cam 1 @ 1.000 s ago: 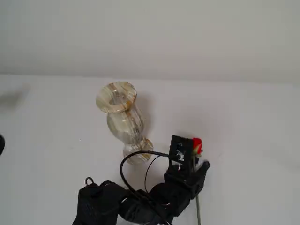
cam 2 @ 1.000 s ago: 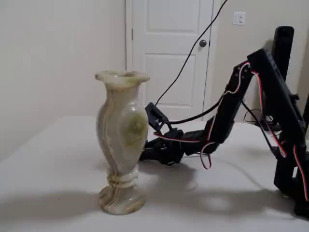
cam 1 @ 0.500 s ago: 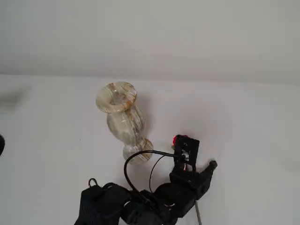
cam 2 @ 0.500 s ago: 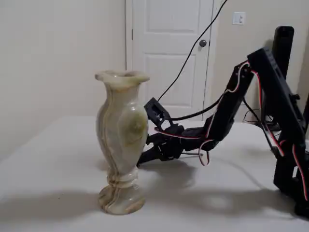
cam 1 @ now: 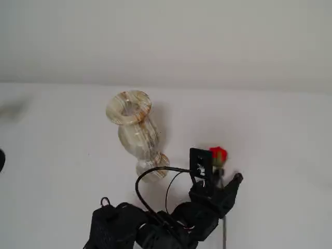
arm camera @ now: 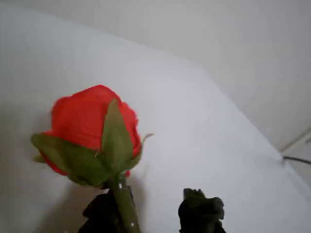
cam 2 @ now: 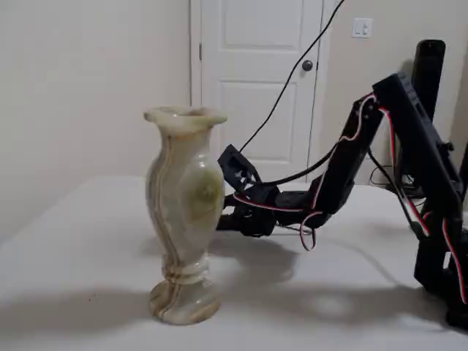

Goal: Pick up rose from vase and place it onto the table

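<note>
At the bottom of the wrist view, the gripper (arm camera: pixel 160 213) holds the rose (arm camera: pixel 90 138) stem, low over the table (arm camera: pixel 204 145), away from the vase (cam 1: pixel 135 132).

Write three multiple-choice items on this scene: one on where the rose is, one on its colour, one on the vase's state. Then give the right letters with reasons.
1. Where is the small red rosebud on its thin green stem, the rose?
A. in the vase
B. out of the vase, at the black two-finger gripper
C. lying alone far from the arm

2. What colour is the bud?
A. red
B. yellow
C. white

3. How is the beige banded stone vase?
A. tipped over
B. broken
C. upright on the plain white table

Answers: 1 B, the wrist view shows the stem running down between the gripper's fingers; 2 A, red petals over green sepals; 3 C, it stands on its foot, mouth empty.
</note>
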`<state>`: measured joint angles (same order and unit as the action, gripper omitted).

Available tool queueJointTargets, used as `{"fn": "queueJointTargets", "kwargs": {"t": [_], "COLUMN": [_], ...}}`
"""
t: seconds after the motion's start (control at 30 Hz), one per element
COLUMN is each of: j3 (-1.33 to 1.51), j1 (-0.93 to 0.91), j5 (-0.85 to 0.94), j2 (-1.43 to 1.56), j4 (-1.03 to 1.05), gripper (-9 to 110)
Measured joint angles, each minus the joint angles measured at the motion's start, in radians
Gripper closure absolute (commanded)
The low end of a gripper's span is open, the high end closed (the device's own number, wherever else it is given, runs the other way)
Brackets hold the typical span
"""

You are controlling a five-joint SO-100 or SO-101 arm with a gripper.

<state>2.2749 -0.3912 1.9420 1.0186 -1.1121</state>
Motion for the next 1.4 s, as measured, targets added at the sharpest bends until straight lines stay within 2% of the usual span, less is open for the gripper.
{"fn": "queueJointTargets", "kwargs": {"t": [0.07,0.13,0.17,0.2,0.23,0.27,0.33,0.43,0.63,0.97,1.4], "j3": [-0.002,-0.002,-0.003,-0.003,-0.003,-0.003,-0.003,-0.005,-0.008,-0.008,0.0], "j1": [-0.003,-0.003,-0.003,-0.003,-0.003,-0.003,-0.003,-0.003,-0.002,0.008,-0.011], "j5": [0.0,0.009,0.018,0.031,0.041,0.054,0.061,0.046,0.078,0.117,0.161], "j2": [-0.014,-0.028,-0.034,-0.037,-0.037,-0.037,-0.037,-0.037,-0.043,0.084,0.525], "j4": [-0.032,-0.064,-0.077,-0.086,-0.087,-0.087,-0.094,-0.112,-0.198,-0.141,0.316], "gripper": [61,86,95,99,98,90,66,56,52,52,53]}}
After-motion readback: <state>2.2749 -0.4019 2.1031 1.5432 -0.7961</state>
